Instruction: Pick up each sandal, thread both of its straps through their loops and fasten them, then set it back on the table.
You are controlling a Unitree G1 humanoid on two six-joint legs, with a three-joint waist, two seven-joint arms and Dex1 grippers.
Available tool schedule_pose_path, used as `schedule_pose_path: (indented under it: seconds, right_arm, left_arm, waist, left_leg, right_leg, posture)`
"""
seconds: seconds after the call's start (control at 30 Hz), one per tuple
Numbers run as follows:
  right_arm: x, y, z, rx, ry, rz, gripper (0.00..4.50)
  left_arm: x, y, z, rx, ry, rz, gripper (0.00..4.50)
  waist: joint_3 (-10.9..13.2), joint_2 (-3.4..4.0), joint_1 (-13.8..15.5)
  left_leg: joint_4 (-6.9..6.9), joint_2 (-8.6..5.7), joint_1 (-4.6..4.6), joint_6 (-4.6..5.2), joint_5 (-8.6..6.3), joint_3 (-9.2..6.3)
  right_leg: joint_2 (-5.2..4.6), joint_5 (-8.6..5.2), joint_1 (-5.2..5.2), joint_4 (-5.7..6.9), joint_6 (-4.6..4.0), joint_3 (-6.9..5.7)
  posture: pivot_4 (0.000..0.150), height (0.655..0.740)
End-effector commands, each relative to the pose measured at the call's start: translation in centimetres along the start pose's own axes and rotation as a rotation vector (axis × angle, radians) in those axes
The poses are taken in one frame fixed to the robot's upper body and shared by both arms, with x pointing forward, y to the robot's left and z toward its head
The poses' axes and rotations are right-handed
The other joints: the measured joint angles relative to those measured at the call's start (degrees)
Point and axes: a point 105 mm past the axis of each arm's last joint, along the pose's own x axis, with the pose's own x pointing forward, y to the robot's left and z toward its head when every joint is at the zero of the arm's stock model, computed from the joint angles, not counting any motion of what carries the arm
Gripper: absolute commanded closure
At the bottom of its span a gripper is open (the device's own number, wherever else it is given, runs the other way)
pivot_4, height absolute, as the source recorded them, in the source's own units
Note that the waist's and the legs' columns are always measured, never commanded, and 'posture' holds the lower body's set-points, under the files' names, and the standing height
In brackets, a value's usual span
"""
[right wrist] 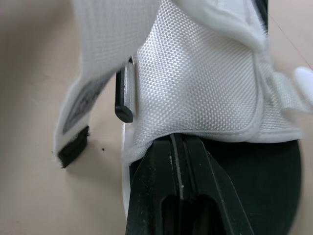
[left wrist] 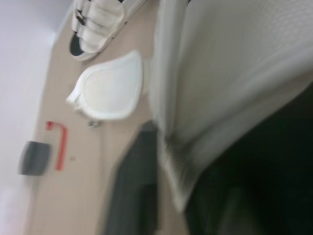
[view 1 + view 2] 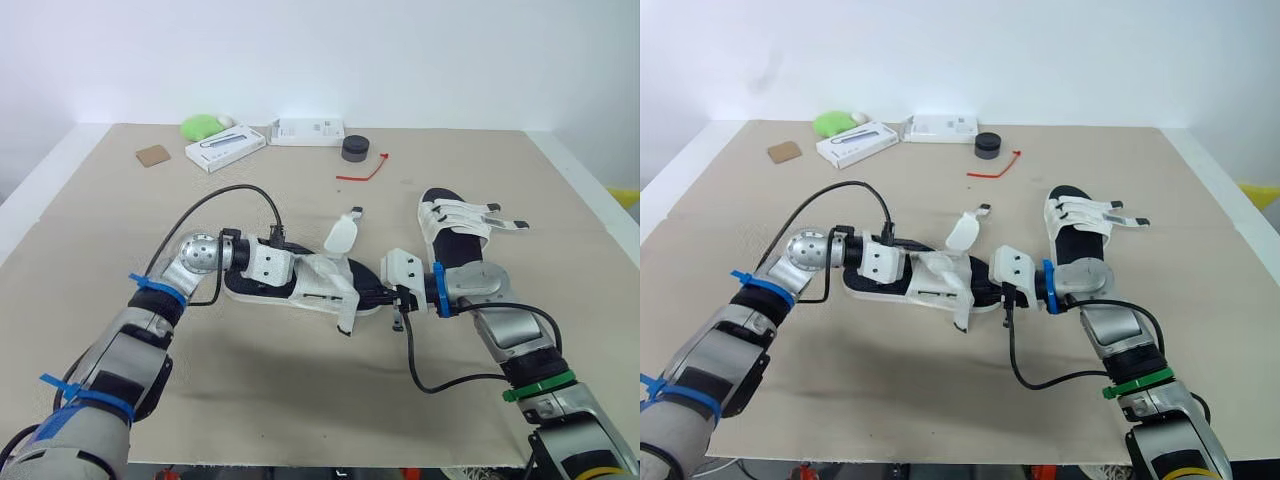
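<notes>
Far back lie a brown card (image 3: 153, 155), green lump (image 3: 202, 126), white boxes (image 3: 225, 148) (image 3: 308, 131), dark puck (image 3: 355, 149), perhaps a red tie (image 3: 365, 172)

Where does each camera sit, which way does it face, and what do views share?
Left eye: on the head, looking down over the table; left arm and right arm meet at the near sandal.
Right eye: beside it, same scene and arms.
Left wrist: on that arm, facing past the near sandal toward far sandal and red tie.
Right wrist: on that arm, close against the near sandal's strap; its shut jaws show.
Shared: far sandal, in eyes and left wrist.
</notes>
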Motion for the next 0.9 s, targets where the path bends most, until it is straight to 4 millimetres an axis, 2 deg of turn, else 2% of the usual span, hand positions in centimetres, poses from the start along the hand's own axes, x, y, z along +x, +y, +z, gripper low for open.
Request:
schedule_pose_path:
  seconds: [0.03,0.13,0.3,0.4,0.57,0.7,0.9]
  right_arm:
    - [0.2,0.1,-0.6,0.000,0.029,0.012,4.50]
    - [0.1,0.1,-0.6,-0.002,0.033,0.011,4.50]
    - [0.0,-0.1,-0.6,-0.005,0.036,0.011,4.50]
    - [0.0,-0.1,-0.6,-0.008,0.036,0.014,4.50]
    - [0.1,-0.2,-0.5,-0.010,0.033,0.016,4.50]
    - [0.3,-0.3,-0.4,-0.011,0.028,0.021,4.50]
    - [0.5,-0.4,-0.2,-0.019,0.023,0.025,4.50]
  left_arm:
    - [-1.1,1.4,1.6,0.014,-0.054,0.015,1.42]
    - [-2.1,1.7,2.1,0.016,-0.061,0.012,0.11]
    - [-4.4,3.1,3.2,-0.118,-0.097,0.034,0.11]
    - [-5.7,3.3,4.8,-0.344,-0.164,-0.001,0.11]
    - [-6.5,2.6,7.8,-0.657,-0.245,-0.112,0.11]
    - [-5.8,2.2,9.2,-0.723,-0.269,-0.155,0.11]
    - [-3.3,1.9,8.3,-0.682,-0.226,-0.173,0.11]
  waist:
    - [0.00,0.00,-0.01]
    - [0.00,0.00,-0.04]
    - [0.00,0.00,-0.03]
    - [0.01,0.01,-0.11]
    - [0.01,0.00,-0.23]
    - [0.01,0.00,-0.21]
    - [0.01,0.00,-0.18]
  left_leg:
    - [0.00,0.00,0.00,0.00,0.00,0.00]
    - [0.00,0.02,0.01,0.00,0.00,-0.01]
    - [0.01,0.07,0.03,0.00,0.00,-0.04]
    - [0.03,0.08,0.02,0.00,0.00,-0.05]
    - [0.05,0.10,0.06,0.00,0.00,-0.13]
    - [0.09,0.12,0.07,0.00,0.00,-0.13]
    - [0.14,0.11,0.09,-0.05,0.03,-0.09]
  right_leg:
    - [0.00,0.00,0.00,0.00,0.00,0.00]
    - [0.02,0.00,0.00,0.00,-0.01,0.01]
    - [0.06,-0.01,0.00,0.01,-0.01,0.02]
    - [0.07,-0.01,-0.01,0.01,-0.01,0.03]
    - [0.08,-0.23,0.00,0.05,0.31,0.04]
    - [0.14,-0.23,0.00,0.08,0.31,0.05]
    - [0.22,-0.15,0.01,0.08,0.19,0.07]
  posture:
    - [0.150,0.7400]
    - [0.150,0.7400]
    - [0.150,0.7400]
    - [0.150,0.7400]
    - [0.150,0.7400]
    - [0.150,0.7400]
    - [0.150,0.7400]
